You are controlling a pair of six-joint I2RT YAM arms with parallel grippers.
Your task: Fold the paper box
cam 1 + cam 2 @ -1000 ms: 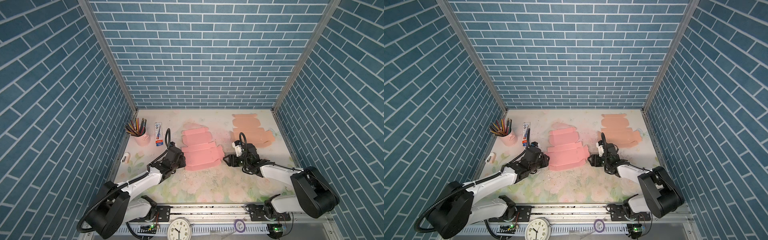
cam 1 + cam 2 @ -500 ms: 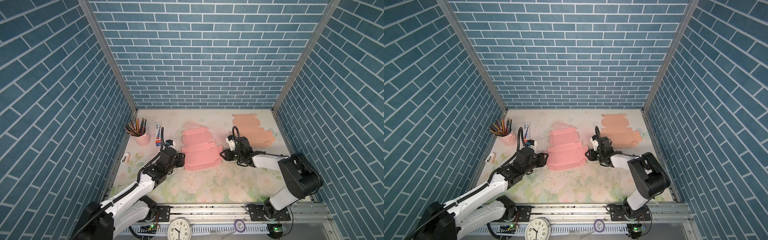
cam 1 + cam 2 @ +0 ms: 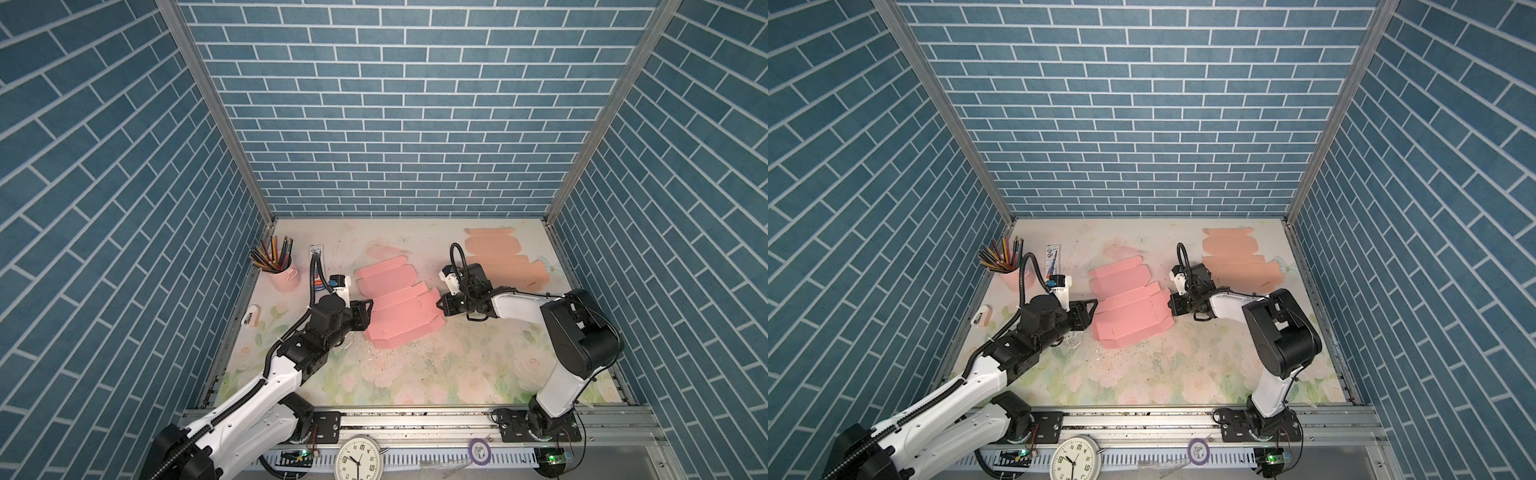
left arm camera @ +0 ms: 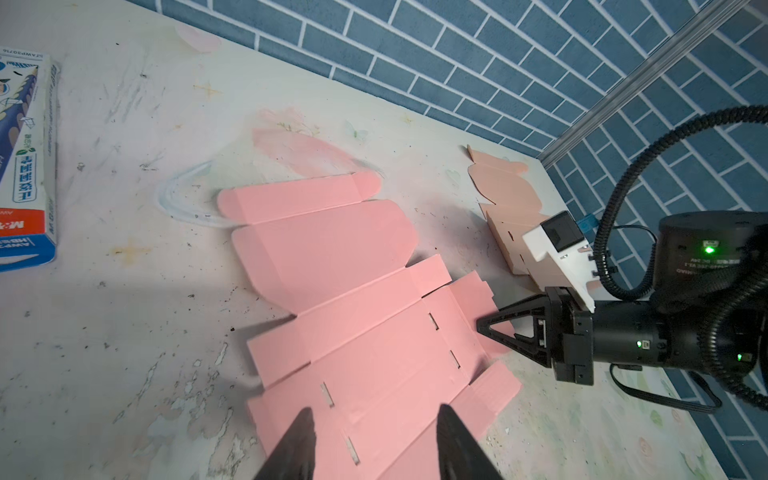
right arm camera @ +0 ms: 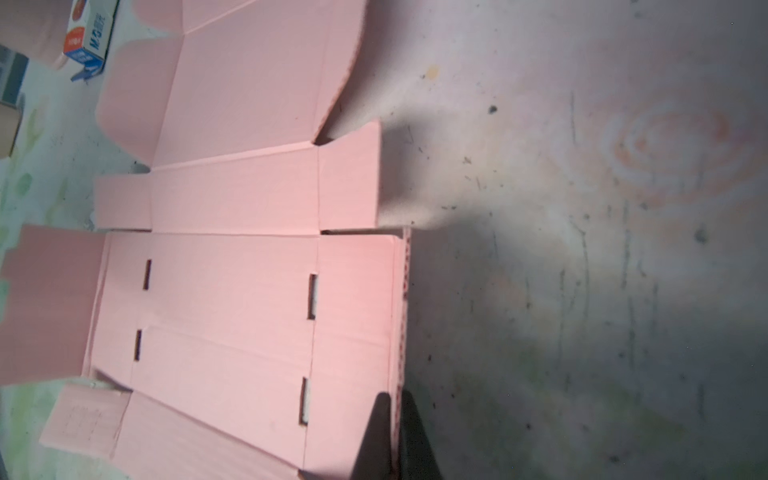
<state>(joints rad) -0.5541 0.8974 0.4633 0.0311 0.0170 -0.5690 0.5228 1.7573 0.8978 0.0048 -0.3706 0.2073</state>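
Pink box (image 3: 399,307) lies flat and unfolded mid-worktop (image 3: 415,374). My right pincer (image 3: 439,306) is clamped on the edge of its right flap. My left pincer (image 4: 376,409) stands apart, tips over the box's left edge, gripping nothing.

The paper box (image 3: 399,311) lies flat on the table (image 3: 436,374) — another blank (image 3: 494,249) behind-right of it, a pencil cup (image 3: 286,278) to its left.

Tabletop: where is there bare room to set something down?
Bare: the flowered tabletop between the flat pink cardboard sheet and the front metal rail. Crowded: around the pink pencil cup and the peach cardboard sheet.
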